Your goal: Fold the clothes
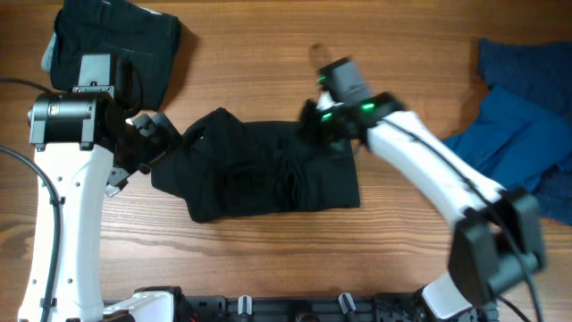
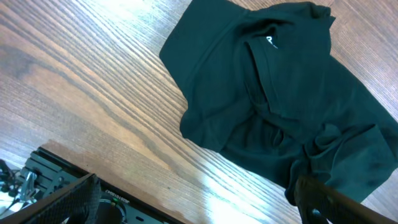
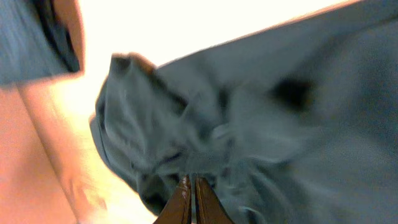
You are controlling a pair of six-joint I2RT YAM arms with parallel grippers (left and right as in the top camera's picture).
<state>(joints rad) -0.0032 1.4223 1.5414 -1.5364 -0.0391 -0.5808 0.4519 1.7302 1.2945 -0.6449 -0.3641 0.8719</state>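
Right claw clenched at the black shirt, rumpled in the middle of the surface, on its far-edge side, cloth pinch unclear; left claw spread wide beside its left end; fold seemingly just starting, next likely needs both ends gripped and drawn flat.

A light-brown wooden bench, its grain running sideways, with a black rail along its near edge.
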